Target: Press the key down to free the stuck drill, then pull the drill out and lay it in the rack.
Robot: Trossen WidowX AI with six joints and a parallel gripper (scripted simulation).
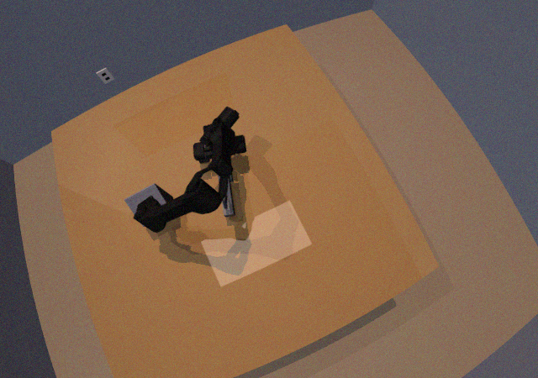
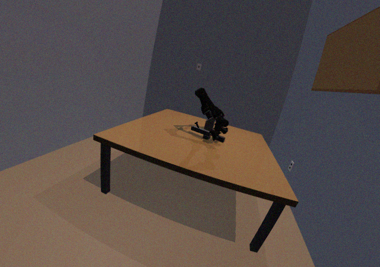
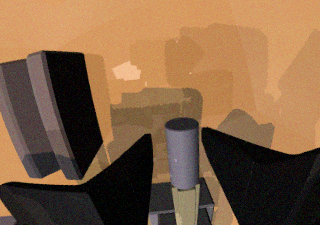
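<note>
In the exterior view, a small T-shaped piece [image 2: 196,124] stood near the left end of the bar [image 1: 228,207] [image 2: 199,130] on the bench [image 1: 347,235] [image 2: 165,148] [image 3: 150,10]; whether it was the key was unclear. Right of it was the gripper [image 1: 220,141] [image 2: 219,130] [image 3: 176,136], partly open, with slim gaps beside the grey cylinder, probably the drill [image 3: 182,155]. It stood upright between the 2 fingers, apparently not gripped. Closing off-centre could tilt it; pulling with the lock unreleased could jam it or make the fingers slip.
</note>
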